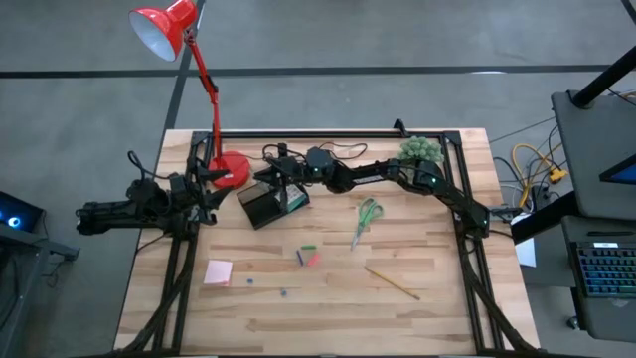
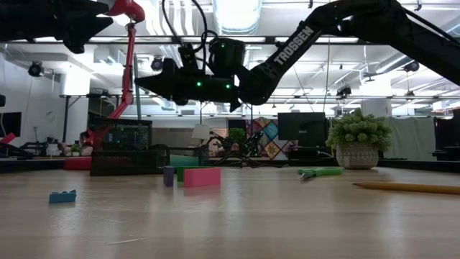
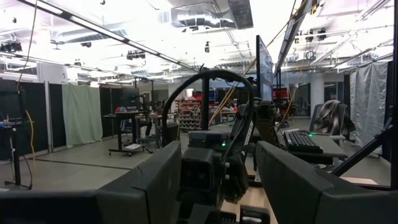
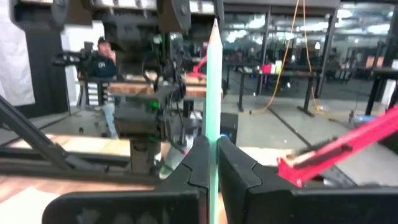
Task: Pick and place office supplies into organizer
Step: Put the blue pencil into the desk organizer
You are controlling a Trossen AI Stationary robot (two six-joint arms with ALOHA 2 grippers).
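High view: right gripper (image 1: 288, 171) extended over the black organizer (image 1: 260, 207), which sits beside the red lamp base (image 1: 232, 170). White green-dotted block (image 1: 296, 199) already at the organizer's edge, apparently inside. Left gripper (image 1: 207, 189) parked at the table's left side, clear of the work. Still out on the wood: green-handled scissors (image 1: 367, 219), wooden pencil (image 1: 392, 282), pink sticky-note pad (image 1: 219, 272), small red and green pieces (image 1: 308, 257), 2 tiny blue bits (image 1: 249, 280).

Low view: right gripper (image 2: 154, 80) well above the organizer (image 2: 122, 162). Pink block (image 2: 202, 177), purple piece (image 2: 169, 175), blue brick (image 2: 62, 196), scissors (image 2: 320, 172) and pencil (image 2: 406, 187) all resting on the table.

Left wrist view: left fingers (image 3: 291, 180) spread wide, nothing between them.

Right wrist view: right fingers (image 4: 194, 158) pressed together, pinching a thin green pencil (image 4: 213, 93) held upright.

Judgement: task early; 1 item seemingly stowed, pencil in transit and not yet released, most supplies outstanding.
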